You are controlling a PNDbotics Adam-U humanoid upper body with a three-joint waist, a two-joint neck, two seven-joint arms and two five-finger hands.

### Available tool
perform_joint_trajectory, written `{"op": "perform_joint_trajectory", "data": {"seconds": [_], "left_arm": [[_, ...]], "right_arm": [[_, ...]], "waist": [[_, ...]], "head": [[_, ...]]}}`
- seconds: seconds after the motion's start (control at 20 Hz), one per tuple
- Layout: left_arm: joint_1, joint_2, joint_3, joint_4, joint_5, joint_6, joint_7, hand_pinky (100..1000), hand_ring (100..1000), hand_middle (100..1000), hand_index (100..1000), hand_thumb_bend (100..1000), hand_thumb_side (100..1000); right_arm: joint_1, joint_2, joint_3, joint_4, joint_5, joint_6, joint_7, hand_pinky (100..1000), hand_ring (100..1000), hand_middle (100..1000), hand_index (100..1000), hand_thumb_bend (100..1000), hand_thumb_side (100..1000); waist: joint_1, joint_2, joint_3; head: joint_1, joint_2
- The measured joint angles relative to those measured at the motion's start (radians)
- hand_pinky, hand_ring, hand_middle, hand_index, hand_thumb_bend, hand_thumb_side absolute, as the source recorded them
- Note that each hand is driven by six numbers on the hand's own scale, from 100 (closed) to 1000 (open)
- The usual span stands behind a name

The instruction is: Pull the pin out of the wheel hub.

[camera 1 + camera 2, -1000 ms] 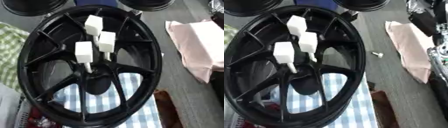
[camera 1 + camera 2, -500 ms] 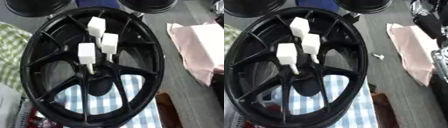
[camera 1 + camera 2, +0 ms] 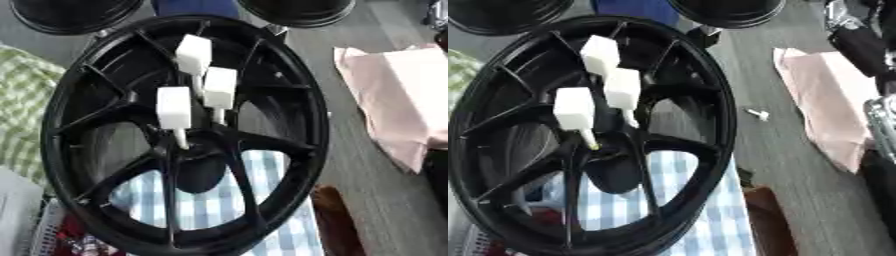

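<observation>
**Pins wait in the hub, no hand showing**

Three white-headed pins (image 3: 173,108) stand near the wheel's (image 3: 302,107) centre, clustered toward twelve o'clock. Neither hand is visible, so grip unknown. Risk, I'd say: crowded heads, easy to grab or knock the wrong one.

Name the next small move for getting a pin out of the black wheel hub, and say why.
Probably bring a robot hand into view toward the nearest white block-topped pin. Three such pins stand in the centre of the black spoked wheel hub, all still seated, and no robot hand shows in either view, so a reach has to come before any grasp.
</observation>
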Motion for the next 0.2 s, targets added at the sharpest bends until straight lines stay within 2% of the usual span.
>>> {"op": "perform_joint_trajectory", "data": {"seconds": [0.2], "left_arm": [[-0.01, -0.078, -0.013, -0.034, 0.061, -0.055, 0.048, 670, 684, 618, 738, 590, 642]], "right_arm": [[-0.038, 0.022, 0.002, 0.0, -0.007, -0.002, 0.006, 892, 774, 761, 783, 169, 329]], "waist": [[-0.007, 0.001, -0.005]], "head": [[0.003, -0.005]]}}
